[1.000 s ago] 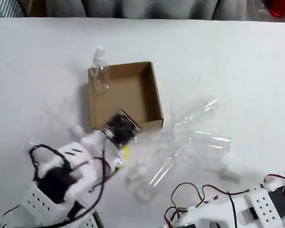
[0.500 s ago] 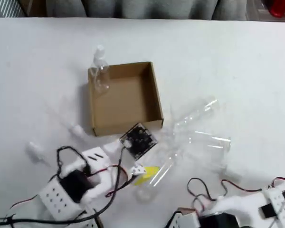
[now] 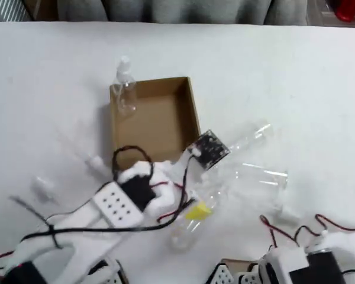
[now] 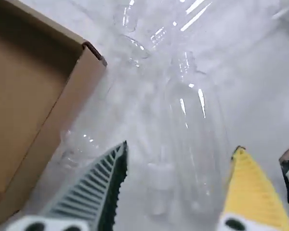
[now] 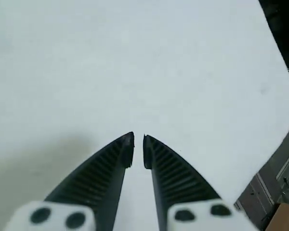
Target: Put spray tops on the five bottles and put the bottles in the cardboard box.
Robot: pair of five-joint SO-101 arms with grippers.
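The open brown cardboard box [image 3: 155,127] sits centre-left in the high view. Clear uncapped bottles [image 3: 248,174] lie clustered right of centre. One capped bottle [image 3: 125,89] stands at the box's upper-left corner. The left gripper [image 4: 180,147] hangs wide open and empty above a lying bottle. The right gripper [image 5: 138,137] is nearly closed on nothing, over bare table [image 5: 135,57].

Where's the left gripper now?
The left gripper hangs open over the lying clear bottles, just right of the cardboard box's near corner in the high view.
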